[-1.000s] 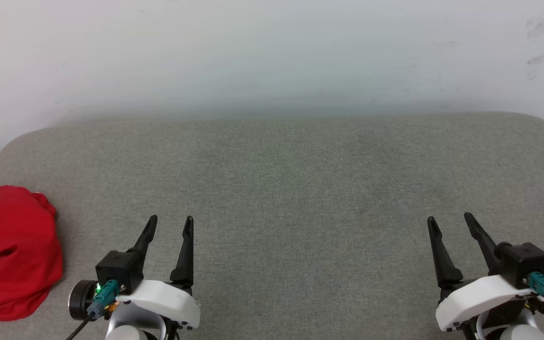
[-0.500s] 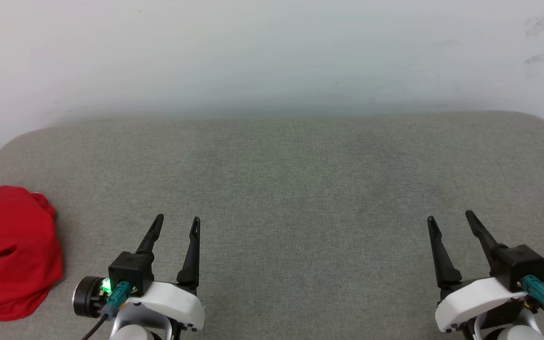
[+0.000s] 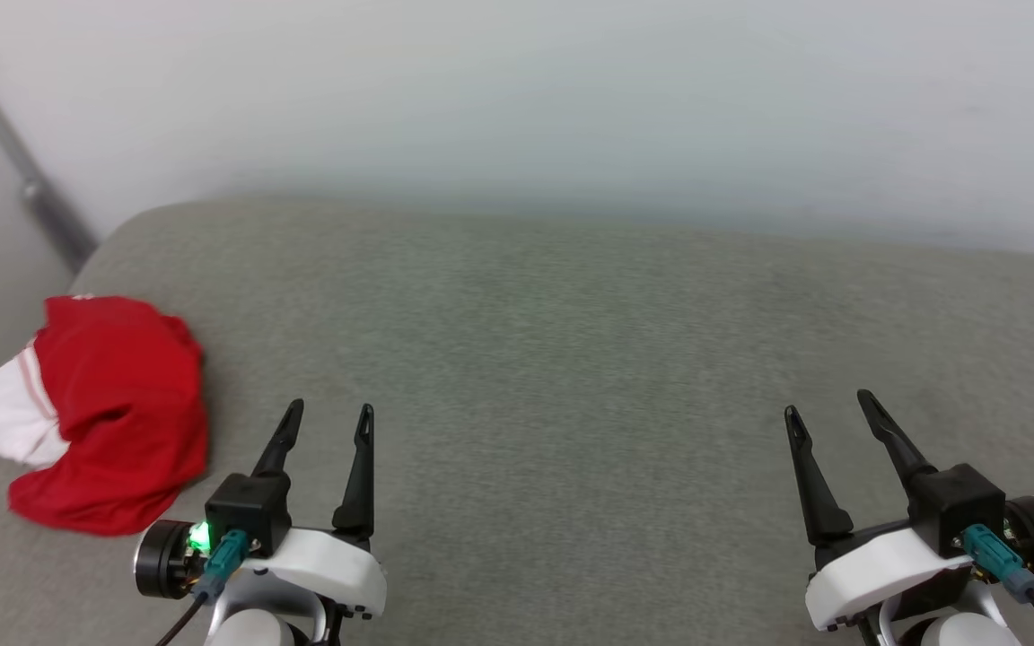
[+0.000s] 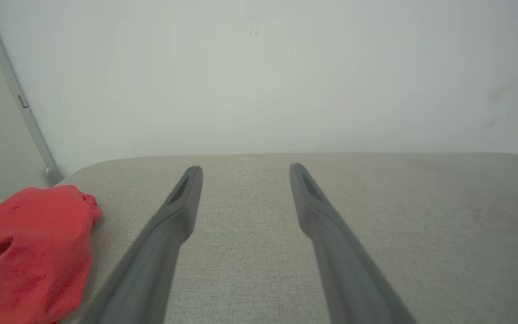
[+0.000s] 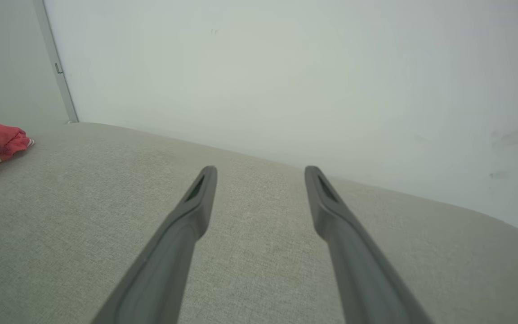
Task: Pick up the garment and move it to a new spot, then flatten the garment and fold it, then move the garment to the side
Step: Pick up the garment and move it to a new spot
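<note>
**Red Shirt Not Picked Up Yet**

Closest to the robot are its two hands. The left hand (image 3: 330, 406) is wide open with nothing in it. The right hand (image 3: 828, 403) is wide open too, and it holds nothing. Both hang well above the soft grey cushion (image 3: 571, 359), with their fingers pointing at the wall.

A little further on, to the left of the left hand, lies the garment (image 3: 118, 404). It is a red shirt with a white sleeve, all bunched up in a lump. It sits near the left edge of the cushion. No hand touches it, and the right hand is well apart from it.

At the very back stands a pale wall (image 3: 526, 90).

I think the job has hardly begun. The shirt is not lifted yet. Moving it, smoothing it flat, folding it and putting it aside are all left to do.
</note>
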You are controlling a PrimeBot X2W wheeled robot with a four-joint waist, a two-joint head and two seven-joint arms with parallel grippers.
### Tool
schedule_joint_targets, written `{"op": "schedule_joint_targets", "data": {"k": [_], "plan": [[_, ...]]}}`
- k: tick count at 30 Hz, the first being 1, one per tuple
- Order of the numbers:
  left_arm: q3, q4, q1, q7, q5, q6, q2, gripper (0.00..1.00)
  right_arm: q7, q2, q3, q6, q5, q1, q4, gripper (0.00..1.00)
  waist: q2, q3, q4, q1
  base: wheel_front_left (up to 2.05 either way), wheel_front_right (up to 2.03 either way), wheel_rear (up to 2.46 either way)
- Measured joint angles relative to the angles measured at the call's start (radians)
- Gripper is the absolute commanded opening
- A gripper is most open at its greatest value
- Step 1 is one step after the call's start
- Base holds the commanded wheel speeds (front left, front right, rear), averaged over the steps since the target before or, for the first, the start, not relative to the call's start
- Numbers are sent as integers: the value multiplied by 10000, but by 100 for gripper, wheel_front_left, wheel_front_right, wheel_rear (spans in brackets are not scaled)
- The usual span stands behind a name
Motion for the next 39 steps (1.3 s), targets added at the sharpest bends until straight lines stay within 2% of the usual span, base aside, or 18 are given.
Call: {"op": "schedule_joint_targets", "data": {"k": [5, 6, 10, 20, 24, 30, 34, 39], "plan": [[217, -4, -21, -25, -19, -6, -4, 100, -100, 0, 117, -2, 267, -128, 6, 100, 0, 1, 910, -1, 0, 0, 0], [347, -29, -8, -25, -50, 0, 6, 100, -144, 2, 263, 0, 372, -155, 36, 100, 0, 4, 1506, 0, 0, 0, 0], [546, -82, 24, -25, -75, -10, 19, 100, -207, 2, 435, 0, 477, -297, 75, 100, 0, 24, 2296, 0, 0, 0, 0], [899, -186, 157, -25, -150, -29, -12, 100, -201, 12, 692, 0, 556, -406, 96, 100, 0, 106, 3815, 0, 0, 0, 0], [940, -240, 183, -25, -117, -59, -31, 100, -144, 12, 725, 0, 537, -475, 79, 100, 0, 143, 4010, 0, 0, 0, 0], [1045, -203, -67, -25, -58, -59, -58, 100, -21, 13, 800, 0, 430, -513, 0, 100, 0, 312, 3924, 0, 0, 0, 0], [1058, -173, -861, -25, -58, -138, 0, 100, 157, 13, 869, 0, 263, -721, -196, 100, 0, 621, 3709, 0, 0, 0, 0], [1258, 8, -2627, 589, -136, -240, 546, 100, 405, 13, 991, 0, -23, -1127, -541, 100, 0, 1249, 3286, 0, 0, 0, 0]]}}
